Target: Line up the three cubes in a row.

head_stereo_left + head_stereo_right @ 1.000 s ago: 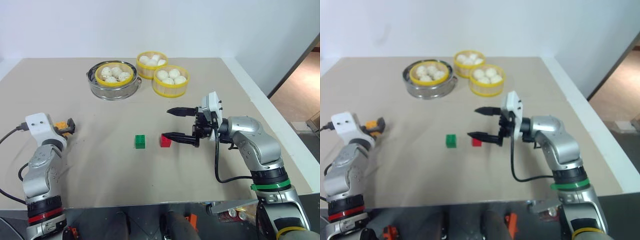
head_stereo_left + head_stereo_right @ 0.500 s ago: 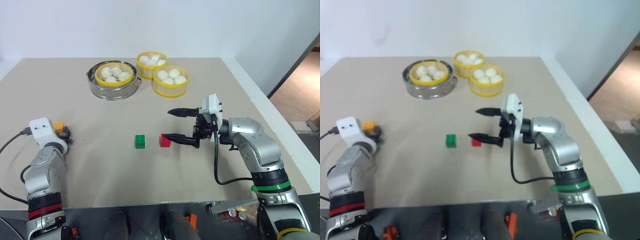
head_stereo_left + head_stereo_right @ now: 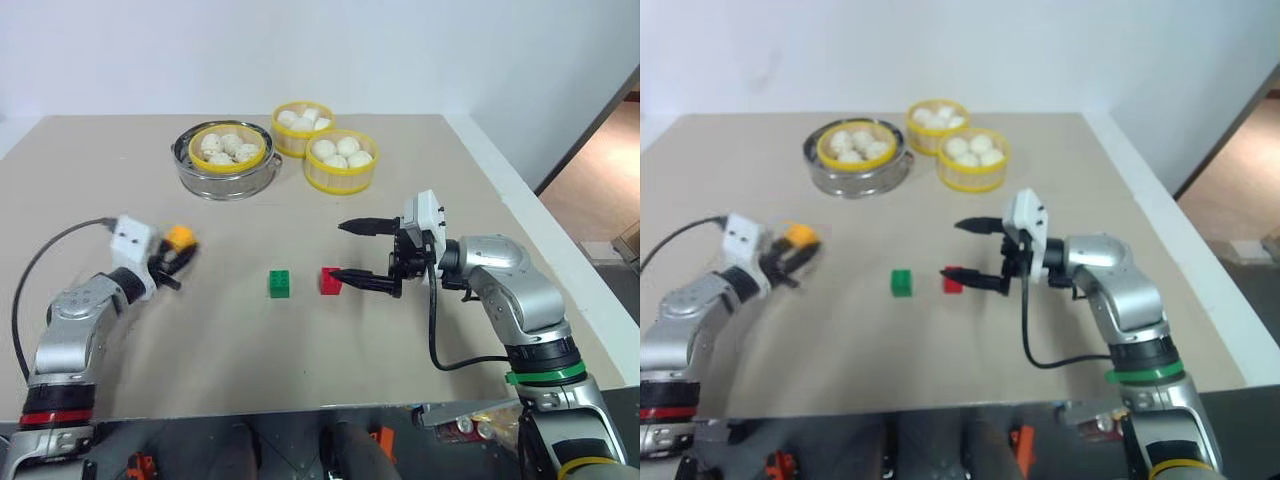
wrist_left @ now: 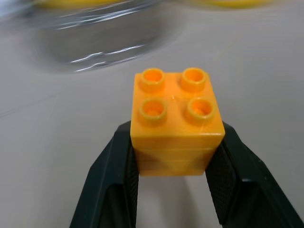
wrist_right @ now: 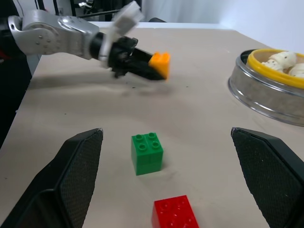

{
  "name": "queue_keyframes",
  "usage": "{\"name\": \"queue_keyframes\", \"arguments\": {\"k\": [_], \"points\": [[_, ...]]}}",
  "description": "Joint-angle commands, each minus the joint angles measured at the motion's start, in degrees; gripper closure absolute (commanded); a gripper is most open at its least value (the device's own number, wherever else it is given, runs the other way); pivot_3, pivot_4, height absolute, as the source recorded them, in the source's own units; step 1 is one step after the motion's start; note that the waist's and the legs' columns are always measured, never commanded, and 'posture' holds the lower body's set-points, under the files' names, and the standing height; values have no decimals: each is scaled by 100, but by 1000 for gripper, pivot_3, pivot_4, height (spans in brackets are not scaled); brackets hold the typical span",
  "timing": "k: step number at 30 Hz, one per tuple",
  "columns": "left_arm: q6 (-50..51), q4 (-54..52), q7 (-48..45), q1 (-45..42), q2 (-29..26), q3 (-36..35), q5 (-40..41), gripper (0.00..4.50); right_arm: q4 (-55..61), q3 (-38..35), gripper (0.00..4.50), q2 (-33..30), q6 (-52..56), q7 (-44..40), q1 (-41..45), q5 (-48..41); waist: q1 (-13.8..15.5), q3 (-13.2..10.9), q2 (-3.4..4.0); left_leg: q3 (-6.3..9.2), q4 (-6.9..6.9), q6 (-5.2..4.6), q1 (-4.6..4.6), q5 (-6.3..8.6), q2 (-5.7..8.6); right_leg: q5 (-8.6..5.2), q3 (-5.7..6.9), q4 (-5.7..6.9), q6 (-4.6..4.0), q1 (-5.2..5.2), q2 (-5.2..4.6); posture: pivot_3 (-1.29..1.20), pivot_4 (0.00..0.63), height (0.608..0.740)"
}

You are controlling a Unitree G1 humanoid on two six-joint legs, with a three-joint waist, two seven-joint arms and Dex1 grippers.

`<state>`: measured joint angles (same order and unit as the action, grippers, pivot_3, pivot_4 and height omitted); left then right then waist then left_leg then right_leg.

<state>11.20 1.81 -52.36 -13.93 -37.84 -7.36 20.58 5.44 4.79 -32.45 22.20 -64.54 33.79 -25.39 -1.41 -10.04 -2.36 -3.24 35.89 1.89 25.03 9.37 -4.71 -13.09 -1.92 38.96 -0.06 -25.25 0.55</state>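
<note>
Orange cube (image 3: 179, 236), centre-left, clamped in left gripper (image 3: 172, 255); green cube (image 3: 280, 283) and red cube (image 3: 331, 280) mid-frame by spread right gripper (image 3: 352, 252); best set down studs-up, left of green, aligned.

In the left wrist view the fingers (image 4: 114, 175) cover both lower sides of the orange-yellow cube (image 4: 175, 118), and the metal steamer pot (image 4: 102, 35) behind is blurred and cut off. The right wrist view crops another steamer pot (image 5: 266, 97) view at the edge.
</note>
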Motion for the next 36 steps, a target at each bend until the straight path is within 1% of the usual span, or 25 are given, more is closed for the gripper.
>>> {"name": "queue_keyframes", "arguments": {"k": [1,3,5,8,13,23,31,36], "points": [[-686,400,-1443,-72,-370,207,131,3162,104,-44,0,-64,-101,-28,111,23,9,-1,1,1,-7,0,-1,0,0,-4,0,0,0,-1,2,0,150,740],[-1015,870,-1972,-283,-464,345,74,3162,107,-53,0,-79,-111,-41,89,36,18,-1,1,14,-16,-2,0,-1,-2,-11,7,3,-9,-5,13,0,150,740],[-1379,1521,-2371,-677,-449,533,-94,3162,115,-55,0,-99,-110,-51,65,52,23,-2,3,26,-20,-3,1,-2,-6,-14,19,4,-13,-5,18,0,150,740],[-1741,2332,-2756,-1267,-321,734,-272,3162,147,-69,0,-138,-92,-47,34,72,26,-2,3,29,-19,-5,5,-3,-6,-12,26,5,-5,-4,17,0,150,740],[-2121,3133,-3197,-1833,-134,947,-446,3162,257,-112,0,-225,-39,-5,-54,62,18,-2,3,20,-13,-5,12,-2,-1,-9,17,2,24,-3,13,0,150,740],[-2551,3821,-3678,-2218,-55,1060,-639,3162,423,-149,0,-292,86,116,-200,-18,11,-2,3,29,-16,-6,8,-1,-4,-15,24,9,18,-4,19,0,150,740],[-2812,3958,-3518,-2195,1,1176,-961,3162,362,-99,0,-271,70,101,-159,31,14,-2,3,27,-13,-6,7,-1,-4,-14,22,9,20,-3,17,0,150,740],[-2759,4035,-3346,-2211,9,1303,-1226,3162,326,-74,0,-279,54,71,-123,57,18,1,8,27,-9,-6,1,-2,-3,-10,22,11,21,4,17,0,150,740]]}}
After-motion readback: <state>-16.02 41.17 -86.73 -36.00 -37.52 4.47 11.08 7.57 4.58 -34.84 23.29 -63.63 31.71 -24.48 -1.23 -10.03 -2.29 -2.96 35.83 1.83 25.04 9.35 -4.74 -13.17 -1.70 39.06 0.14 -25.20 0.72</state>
